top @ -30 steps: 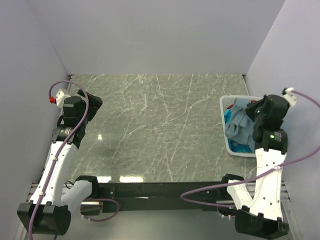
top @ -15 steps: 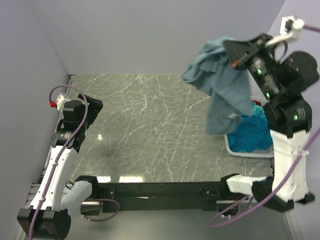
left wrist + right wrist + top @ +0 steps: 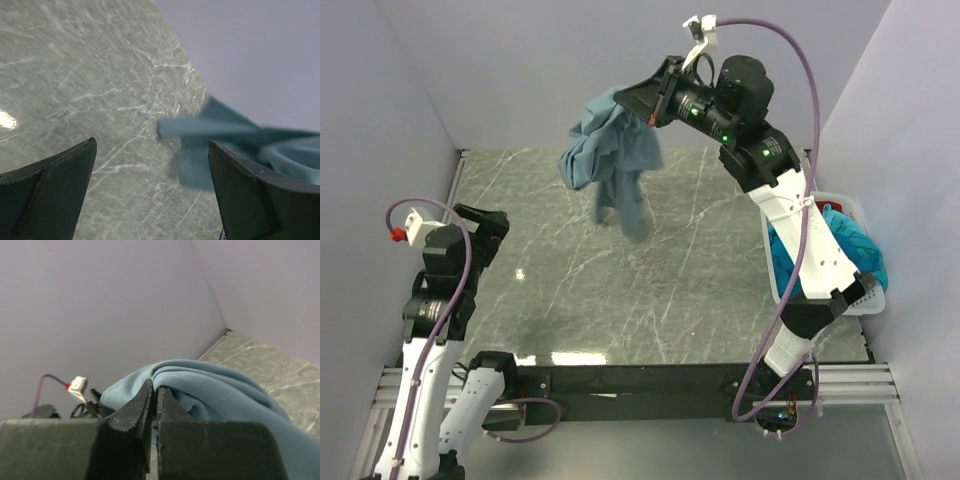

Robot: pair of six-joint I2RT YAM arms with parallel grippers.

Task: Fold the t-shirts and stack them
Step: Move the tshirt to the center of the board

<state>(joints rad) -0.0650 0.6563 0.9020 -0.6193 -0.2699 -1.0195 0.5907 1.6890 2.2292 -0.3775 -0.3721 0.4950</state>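
A large grey-blue t-shirt (image 3: 612, 158) hangs bunched in the air over the back middle of the marble table (image 3: 570, 290). My right gripper (image 3: 645, 112) is shut on its top fold, and the cloth (image 3: 225, 395) drapes over the pinched fingertips (image 3: 149, 388). The lower hem trails close to the tabletop. A bright turquoise t-shirt (image 3: 845, 240) lies in the white basket (image 3: 860, 297) at the right edge. My left gripper (image 3: 485, 225) stands open and empty at the left side, well above the table, and it sees the hanging shirt (image 3: 235, 145) ahead.
Purple-grey walls close the table in at the back and both sides. The right arm stretches high from its base at the near right across to the middle.
The right gripper lifted the grey-blue shirt out of the basket and swung it left to the back middle. The left arm drew back slightly toward the near edge.
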